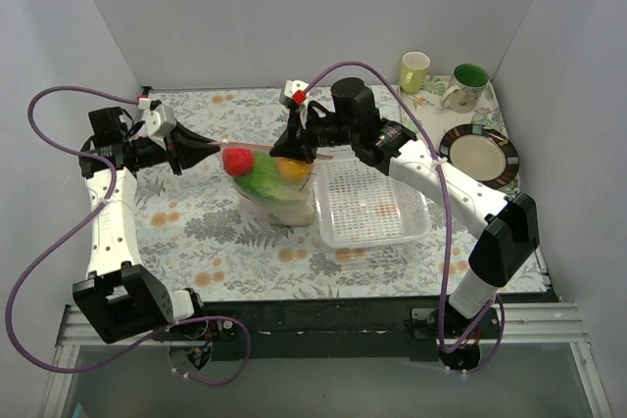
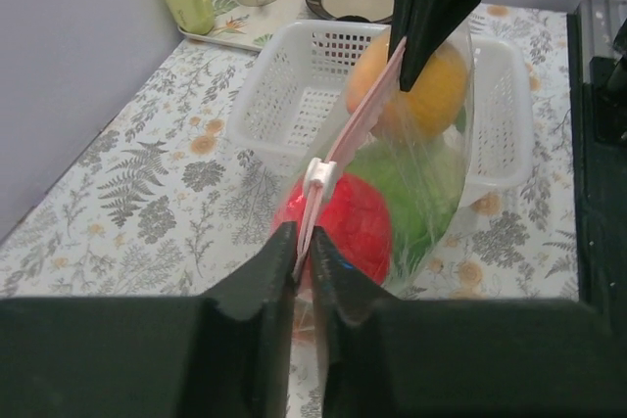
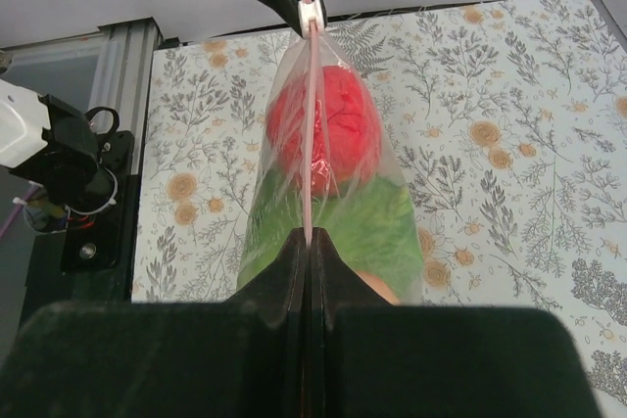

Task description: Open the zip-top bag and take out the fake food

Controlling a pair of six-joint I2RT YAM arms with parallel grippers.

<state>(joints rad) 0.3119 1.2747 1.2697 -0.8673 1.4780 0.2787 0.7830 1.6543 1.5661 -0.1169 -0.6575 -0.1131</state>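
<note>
The clear zip-top bag (image 1: 272,193) hangs above the table, stretched by its pink zip strip (image 2: 358,124) between both grippers. Inside are a red round piece (image 2: 348,222), green lettuce (image 2: 416,188) and an orange-yellow fruit (image 2: 426,95); other foods are hidden. My left gripper (image 2: 302,259) is shut on the strip's left end, just behind the white slider (image 2: 319,175). My right gripper (image 3: 310,240) is shut on the strip, short of its right end; the red piece (image 3: 328,129) and lettuce (image 3: 367,232) show below it. In the top view the left gripper (image 1: 217,150) and right gripper (image 1: 292,150) hold the bag's mouth.
A white perforated basket (image 1: 372,205) sits just right of the bag, also in the left wrist view (image 2: 294,95). Two mugs (image 1: 414,71) (image 1: 467,87) and a dark-rimmed plate (image 1: 480,154) stand at the back right. Walls close in at the back and both sides.
</note>
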